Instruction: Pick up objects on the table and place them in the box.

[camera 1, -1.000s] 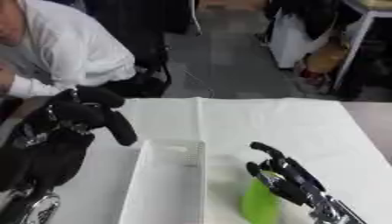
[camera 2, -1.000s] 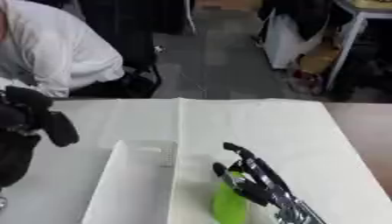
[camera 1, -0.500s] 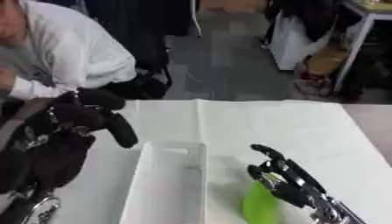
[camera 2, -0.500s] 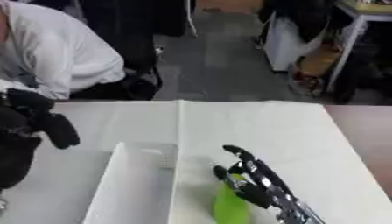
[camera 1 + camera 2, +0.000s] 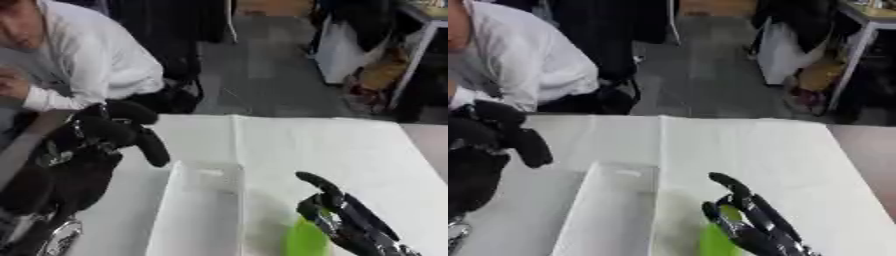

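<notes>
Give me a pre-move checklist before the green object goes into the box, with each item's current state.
1. Right robot hand at the green object: ok, fingers lie over its upper part.
2. Grasp closed around the object: cannot tell, the fingers' wrap is not clear.
3. Object lifted off the table: cannot tell, its base is out of frame.
4. Box within reach: ok, it sits right beside the object, to the robot's left.
5. Box open and free to receive: ok, nothing shows inside it.
6. Left robot hand out of the path: ok, it is left of the box, fingers curled, holding nothing.
</notes>
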`<state>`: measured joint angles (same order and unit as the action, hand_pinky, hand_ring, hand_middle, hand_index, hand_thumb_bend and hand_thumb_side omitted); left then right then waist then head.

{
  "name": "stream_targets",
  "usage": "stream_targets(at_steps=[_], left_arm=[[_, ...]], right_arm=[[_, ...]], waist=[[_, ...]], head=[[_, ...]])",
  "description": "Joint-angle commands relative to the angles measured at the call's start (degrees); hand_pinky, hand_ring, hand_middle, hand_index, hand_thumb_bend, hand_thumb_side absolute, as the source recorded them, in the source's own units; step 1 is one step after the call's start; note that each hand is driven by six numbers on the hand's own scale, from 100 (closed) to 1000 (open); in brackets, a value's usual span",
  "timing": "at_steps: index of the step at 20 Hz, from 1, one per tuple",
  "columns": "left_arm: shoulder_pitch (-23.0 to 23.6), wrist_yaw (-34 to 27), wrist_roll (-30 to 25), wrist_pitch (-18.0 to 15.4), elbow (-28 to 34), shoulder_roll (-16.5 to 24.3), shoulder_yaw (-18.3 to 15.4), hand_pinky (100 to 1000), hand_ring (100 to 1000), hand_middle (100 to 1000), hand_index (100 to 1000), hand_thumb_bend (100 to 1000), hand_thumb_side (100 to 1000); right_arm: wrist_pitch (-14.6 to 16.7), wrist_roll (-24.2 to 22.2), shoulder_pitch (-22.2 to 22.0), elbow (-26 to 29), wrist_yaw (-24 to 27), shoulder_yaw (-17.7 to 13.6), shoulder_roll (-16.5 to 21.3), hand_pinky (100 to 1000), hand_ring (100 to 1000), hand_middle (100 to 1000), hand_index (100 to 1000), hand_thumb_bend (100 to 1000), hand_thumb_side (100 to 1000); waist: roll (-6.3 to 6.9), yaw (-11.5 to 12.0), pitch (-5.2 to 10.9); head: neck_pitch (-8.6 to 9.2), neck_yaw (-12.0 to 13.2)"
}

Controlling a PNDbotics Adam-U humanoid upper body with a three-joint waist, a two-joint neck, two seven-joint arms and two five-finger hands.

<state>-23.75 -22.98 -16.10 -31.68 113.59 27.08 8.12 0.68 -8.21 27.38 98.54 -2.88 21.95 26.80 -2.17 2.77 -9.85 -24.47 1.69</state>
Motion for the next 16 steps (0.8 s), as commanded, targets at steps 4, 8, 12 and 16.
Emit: stream_targets(at_steps=[4, 8, 12, 16], left_arm=[[-0.5, -0.1, 0.3, -0.1, 1.0, 1.3, -0.3, 540, 520, 769, 780, 193, 900], [-0.8, -0.3, 0.1, -0.1, 1.0, 1.1, -0.2, 540, 520, 769, 780, 193, 900], [-0.9, -0.3, -0.1, -0.1, 1.0, 1.0, -0.1, 540, 520, 769, 780, 193, 901], [-1.1, -0.3, -0.2, -0.1, 1.0, 1.0, -0.1, 541, 521, 769, 780, 192, 901]], right_arm=[[-0.6, -0.6, 0.5, 5.7, -1.0, -1.1, 2.5, 744, 679, 996, 1000, 445, 807], [1.4, -1.4, 0.8, 1.7, -4.7, 0.2, 1.5, 749, 686, 1000, 1000, 473, 783], [5.3, -0.7, 2.4, -4.7, -8.9, 0.9, 0.8, 760, 697, 1000, 1000, 483, 747], [8.7, 0.5, 3.7, -9.8, -12.9, 1.0, 0.6, 769, 706, 1000, 1000, 489, 737]], waist=[[0.04, 0.0, 1.14], [0.11, 0.2, 0.97], [0.18, 0.3, 0.77], [0.2, 0.4, 0.59]], head=[[0.78, 0.6], [1.12, 0.5], [1.37, 0.1], [1.56, 0.1]])
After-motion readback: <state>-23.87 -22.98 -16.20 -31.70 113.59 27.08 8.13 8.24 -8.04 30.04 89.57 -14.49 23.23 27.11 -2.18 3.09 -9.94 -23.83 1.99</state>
